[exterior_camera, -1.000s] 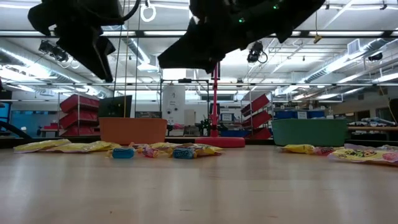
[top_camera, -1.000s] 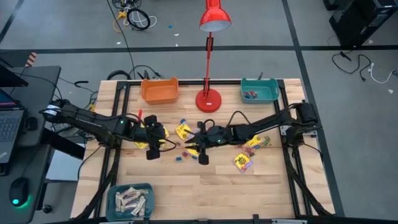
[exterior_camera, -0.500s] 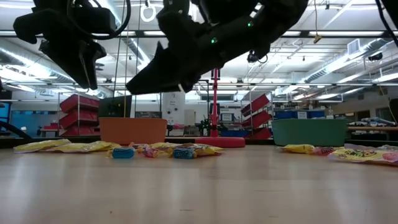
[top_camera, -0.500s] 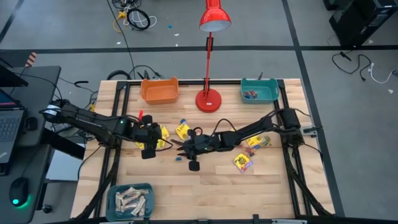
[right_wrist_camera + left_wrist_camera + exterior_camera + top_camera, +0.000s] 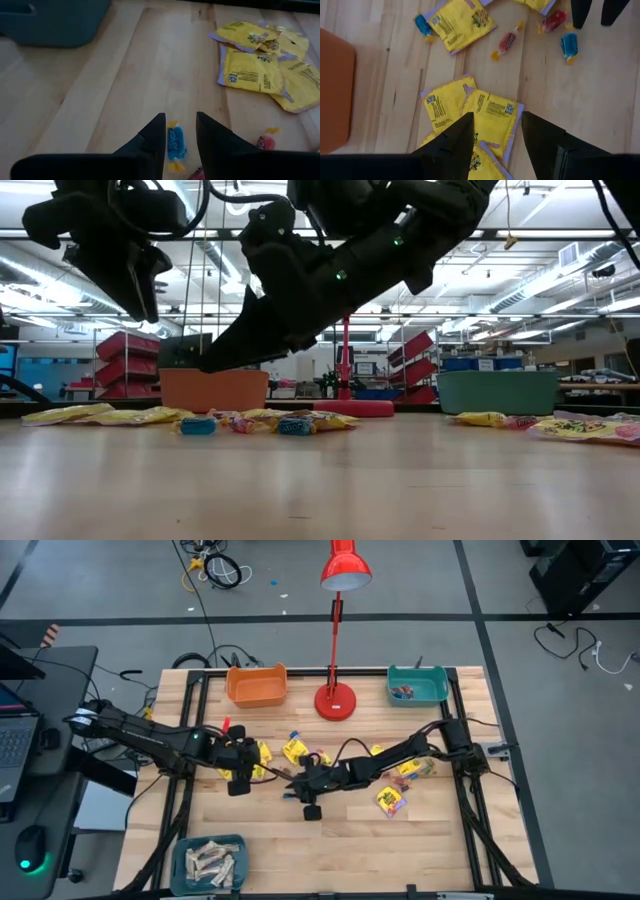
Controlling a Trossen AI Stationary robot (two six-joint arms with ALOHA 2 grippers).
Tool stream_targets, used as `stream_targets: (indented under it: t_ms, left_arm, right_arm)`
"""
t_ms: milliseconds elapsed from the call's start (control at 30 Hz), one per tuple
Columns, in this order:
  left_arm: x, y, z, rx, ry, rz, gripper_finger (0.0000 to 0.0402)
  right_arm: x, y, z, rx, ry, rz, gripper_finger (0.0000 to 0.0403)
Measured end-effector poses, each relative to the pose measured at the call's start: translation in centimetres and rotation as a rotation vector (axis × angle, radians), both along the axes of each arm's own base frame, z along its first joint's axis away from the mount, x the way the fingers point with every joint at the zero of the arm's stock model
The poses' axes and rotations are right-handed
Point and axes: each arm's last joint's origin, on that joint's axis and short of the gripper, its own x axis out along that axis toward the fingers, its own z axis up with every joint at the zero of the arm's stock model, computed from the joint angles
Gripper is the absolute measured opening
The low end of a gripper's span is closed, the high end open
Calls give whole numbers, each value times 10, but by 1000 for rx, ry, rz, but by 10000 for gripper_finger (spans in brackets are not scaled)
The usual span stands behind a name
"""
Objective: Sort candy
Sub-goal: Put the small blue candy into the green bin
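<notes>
Candy lies scattered on the wooden table: yellow packets (image 5: pixel 492 115) (image 5: pixel 252 75), blue pieces (image 5: pixel 175 142) and red pieces (image 5: pixel 265 142). My right gripper (image 5: pixel 179 117) reaches in low from the table's right, open. It hangs just above a blue piece, which shows between its fingers; in the low view its tips (image 5: pixel 205 365) are clear of the table. My left gripper (image 5: pixel 495 117) hovers open over a cluster of yellow packets at the left-middle (image 5: pixel 238 780) and touches nothing.
An orange bin (image 5: pixel 257 686), a red desk lamp (image 5: pixel 336 700) and a teal bin (image 5: pixel 417 686) with a few small pieces stand along the far edge. A second teal bin (image 5: pixel 210 862) with pale bars sits at the near left. More yellow packets (image 5: pixel 390 800) lie right of centre.
My right gripper has gone toward the table's left edge and down, from over the middle of the candy to just above a blue piece. No candy has moved.
</notes>
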Motion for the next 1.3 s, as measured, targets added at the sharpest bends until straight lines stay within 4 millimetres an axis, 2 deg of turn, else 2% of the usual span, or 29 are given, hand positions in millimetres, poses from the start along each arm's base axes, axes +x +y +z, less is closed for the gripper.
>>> stream_targets:
  t_ms: [167,567,1133,1300]
  left_arm:
    - [2,0,1,-4,-23,0,168]
    - [3,0,1,0,-37,3,168]
    - [4,-1,2,-2,-46,3,168]
    - [5,-1,2,-4,-56,3,168]
  right_arm:
    - [1,1,-11,-5,14,2,113]
    - [2,3,-18,-27,22,-10,145]
    - [1,5,-18,-24,17,-10,150]
    - [0,5,-19,25,36,-41,150]
